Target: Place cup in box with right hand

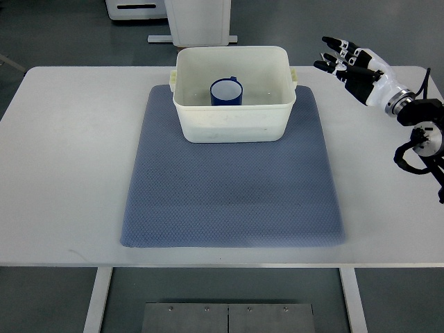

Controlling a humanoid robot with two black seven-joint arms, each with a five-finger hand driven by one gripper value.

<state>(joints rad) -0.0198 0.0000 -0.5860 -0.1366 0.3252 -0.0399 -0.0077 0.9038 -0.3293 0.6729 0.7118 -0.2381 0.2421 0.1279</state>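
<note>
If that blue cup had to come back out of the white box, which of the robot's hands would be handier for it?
The right hand, probably. It hangs open beside the box, where the cup stands upright. No left hand shows at all.

We see a white table [62,173] that fills most of the view, its near edge running across the bottom. A blue-grey textured mat [232,194] lies flat on its middle, reaching from near the far edge down close to the near edge. On the mat's far end stands a cream plastic box [232,121], open at the top.
</note>
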